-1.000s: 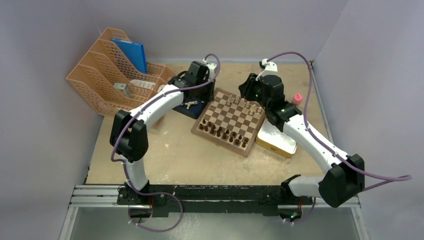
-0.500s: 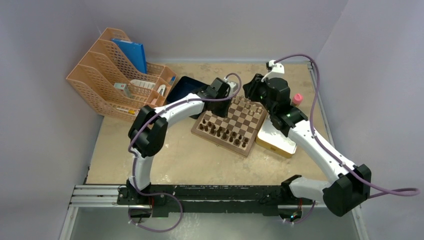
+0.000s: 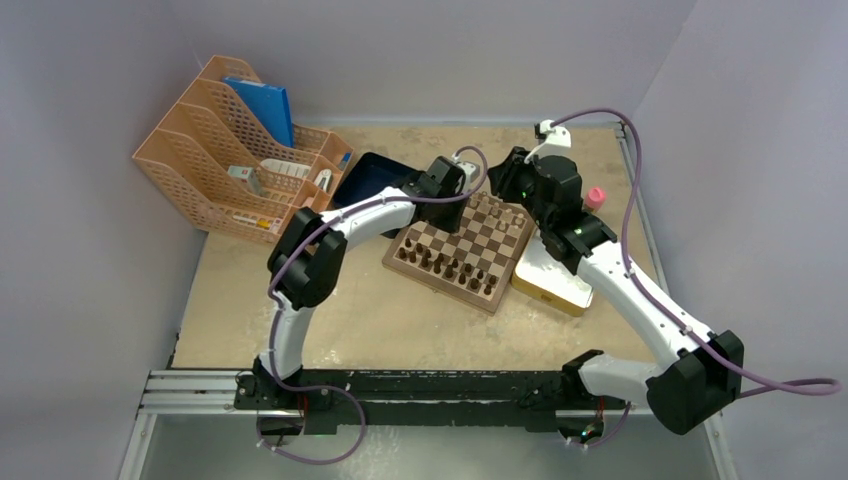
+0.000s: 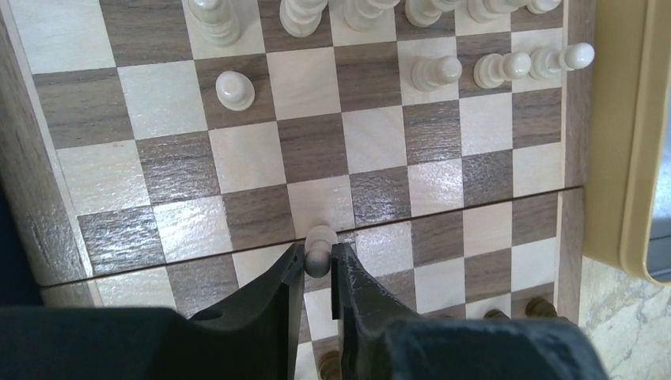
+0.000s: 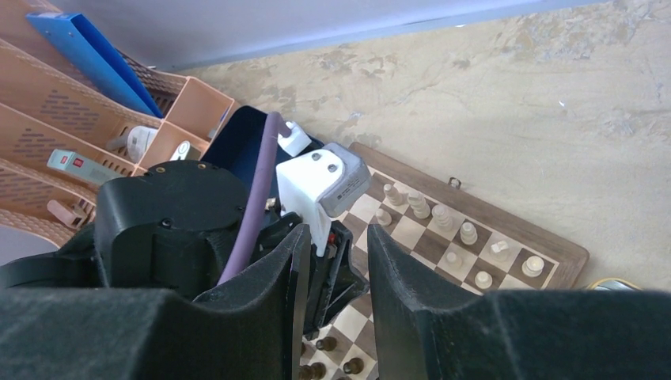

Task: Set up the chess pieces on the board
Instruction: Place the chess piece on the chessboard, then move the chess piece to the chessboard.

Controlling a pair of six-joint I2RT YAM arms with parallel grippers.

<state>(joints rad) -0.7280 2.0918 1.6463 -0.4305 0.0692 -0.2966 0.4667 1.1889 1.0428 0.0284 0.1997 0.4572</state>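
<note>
Left pincer (image 4: 317, 253), over the blue tray (image 3: 362, 175) a second ago, now hangs above the board (image 4: 245, 158), opening to release a light pawn (image 4: 320, 236). The unfinished pawn row lies ahead of it, but the pawn is already set down mid-board. Right pincer (image 5: 339, 237), apart and empty, has shifted little.
</note>
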